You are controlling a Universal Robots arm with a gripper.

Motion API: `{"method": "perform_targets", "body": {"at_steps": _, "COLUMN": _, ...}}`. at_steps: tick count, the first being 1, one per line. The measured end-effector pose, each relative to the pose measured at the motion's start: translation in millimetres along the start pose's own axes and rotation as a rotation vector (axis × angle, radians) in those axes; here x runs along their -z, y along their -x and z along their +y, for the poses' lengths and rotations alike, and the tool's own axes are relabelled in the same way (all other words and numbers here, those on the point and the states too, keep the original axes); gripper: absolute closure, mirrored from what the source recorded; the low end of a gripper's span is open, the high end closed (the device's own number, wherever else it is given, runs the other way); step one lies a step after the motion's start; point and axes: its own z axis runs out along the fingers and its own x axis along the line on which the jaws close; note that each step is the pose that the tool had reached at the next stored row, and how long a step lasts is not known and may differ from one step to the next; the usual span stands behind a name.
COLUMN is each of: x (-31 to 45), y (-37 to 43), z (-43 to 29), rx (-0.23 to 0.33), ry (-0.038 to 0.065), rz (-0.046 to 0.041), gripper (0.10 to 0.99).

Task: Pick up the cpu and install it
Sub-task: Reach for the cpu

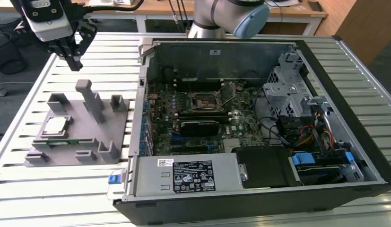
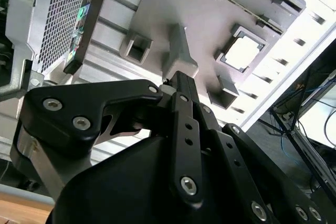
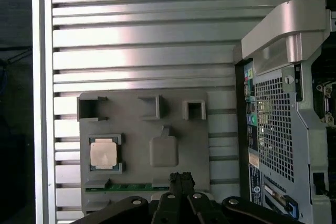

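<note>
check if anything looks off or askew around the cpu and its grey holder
Nothing stands out. The cpu lies flat and square in its pocket on the grey holder, the green memory stick sits in its slot, and the gripper hangs clear of the holder, fingers shut on nothing.

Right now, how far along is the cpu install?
Done: nothing that shows. The cpu lies in its pocket on the grey holder, outside the open computer case. In hand: the gripper, shut and empty, hangs above the table near the holder, apart from the chip. Left: the whole pick, and the seating in the motherboard socket.
</note>
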Motion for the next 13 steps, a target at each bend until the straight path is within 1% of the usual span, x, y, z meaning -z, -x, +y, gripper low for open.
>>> {"method": "perform_targets", "body": {"at_steps": 4, "x": -1.0, "y": -6.4, "z": -0.4, "rx": 0.021, "ry": 0.000, "rz": 0.0008, "gripper": 0.980}}
{"method": "perform_targets", "body": {"at_steps": 9, "x": -2.3, "y": -21.6, "z": -1.0, "rx": 0.027, "ry": -0.001, "rz": 0.0011, "gripper": 0.980}}
{"method": "perform_targets", "body": {"at_steps": 13, "x": -3.0, "y": -30.1, "z": -1.5, "rx": 0.028, "ry": -0.001, "rz": 0.0015, "gripper": 0.980}}
